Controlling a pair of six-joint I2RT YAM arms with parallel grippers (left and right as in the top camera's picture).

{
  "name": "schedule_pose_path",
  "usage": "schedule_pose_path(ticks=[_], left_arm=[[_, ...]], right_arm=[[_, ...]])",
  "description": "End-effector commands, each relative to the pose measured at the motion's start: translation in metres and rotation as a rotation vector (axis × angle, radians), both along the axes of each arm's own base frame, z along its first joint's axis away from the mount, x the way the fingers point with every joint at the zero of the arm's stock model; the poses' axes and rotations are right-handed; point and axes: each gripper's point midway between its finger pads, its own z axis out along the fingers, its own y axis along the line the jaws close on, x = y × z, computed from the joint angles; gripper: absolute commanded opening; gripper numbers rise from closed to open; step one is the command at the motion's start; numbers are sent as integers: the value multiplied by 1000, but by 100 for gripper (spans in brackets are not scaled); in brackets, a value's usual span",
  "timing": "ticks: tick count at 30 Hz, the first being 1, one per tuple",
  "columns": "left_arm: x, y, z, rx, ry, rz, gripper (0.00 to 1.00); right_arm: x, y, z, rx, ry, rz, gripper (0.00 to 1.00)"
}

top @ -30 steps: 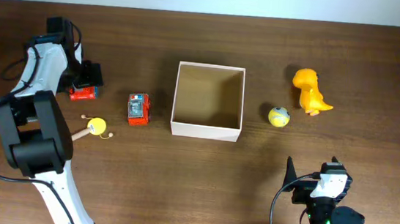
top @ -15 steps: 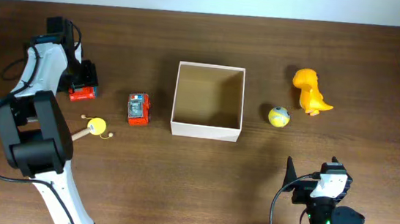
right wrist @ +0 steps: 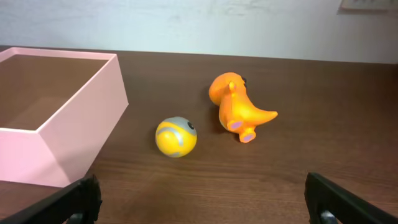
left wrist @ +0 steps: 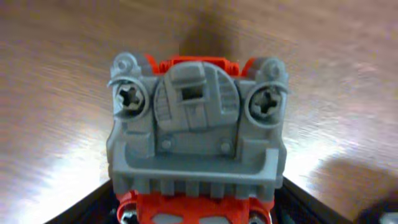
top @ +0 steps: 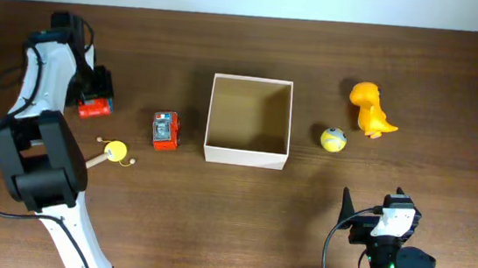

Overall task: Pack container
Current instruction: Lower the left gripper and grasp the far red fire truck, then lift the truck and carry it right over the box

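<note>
Cardboard container point(top: 245, 157): likely light, stiff, thin walls; pinch one wall's edge.
Left tool point(top: 93, 94): clamped on red toy point(left wrist: 196, 137).
Right tool point(right wrist: 202, 190): wide, empty; container ahead-left.

No legible text, brand, number or sign in any view; grey underside of the red toy car point(left wrist: 198, 143) without lettering; pale panel on the other red toy point(top: 165, 130) too small to read; container point(top: 246, 157) walls plain.
</note>
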Motion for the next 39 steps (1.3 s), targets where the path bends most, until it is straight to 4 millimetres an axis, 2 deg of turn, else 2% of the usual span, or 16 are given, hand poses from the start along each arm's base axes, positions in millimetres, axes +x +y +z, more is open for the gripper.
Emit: schedule_pose_path(ticks=[1, 7, 11, 15, 19, 21, 26, 32, 36, 37, 39], left_arm=[[14, 2, 27, 11, -53, 0, 59], [20, -8, 59, -36, -89, -13, 57], [26, -27, 78, -71, -118, -49, 56], [33, -57, 96, -69, -141, -113, 56], [41, -105, 115, -65, -177, -236, 56], [44, -141, 125, -69, -202, -308, 56], [40, -213, 131, -82, -228, -452, 56], [22, -294, 133, -115, -240, -567, 56], [6, -333, 133, -143, -240, -587, 54], [-1, -349, 133, -157, -238, -585, 51], [-8, -362, 133, -175, -234, -563, 50]], right_arm=[[0, 3, -1, -4, -3, 18, 99], [0, 3, -1, -3, -3, 18, 99], [0, 3, -1, -4, -3, 18, 99], [0, 3, -1, -4, -3, 18, 99], [0, 3, -1, -3, -3, 18, 99], [0, 3, -1, -4, -3, 18, 99], [0, 3, -1, -3, -3, 18, 99], [0, 3, -1, -4, -3, 18, 99], [0, 3, -1, -4, -3, 18, 99], [0, 3, -1, -4, -3, 18, 99], [0, 3, -1, -3, -3, 18, 99]])
